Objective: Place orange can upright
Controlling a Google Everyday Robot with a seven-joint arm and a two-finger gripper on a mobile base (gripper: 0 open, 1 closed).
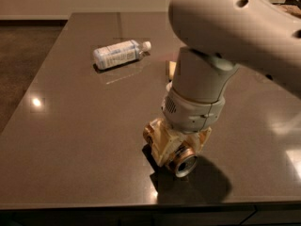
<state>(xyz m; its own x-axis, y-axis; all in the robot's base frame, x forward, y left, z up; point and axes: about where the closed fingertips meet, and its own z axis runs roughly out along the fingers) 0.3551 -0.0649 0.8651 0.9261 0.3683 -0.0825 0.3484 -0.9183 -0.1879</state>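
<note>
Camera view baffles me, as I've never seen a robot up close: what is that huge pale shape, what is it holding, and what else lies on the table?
It is a single picture from a camera looking down past the robot's own arm, which is the huge pale shape. At the arm's lower end is the gripper, a two-finger clamp, low over the dark table near its front edge. It is closed on the orange can, which is tilted with its silver top toward the camera. Farther back a clear plastic bottle lies on its side, and a small pale object shows partly behind the arm.
</note>
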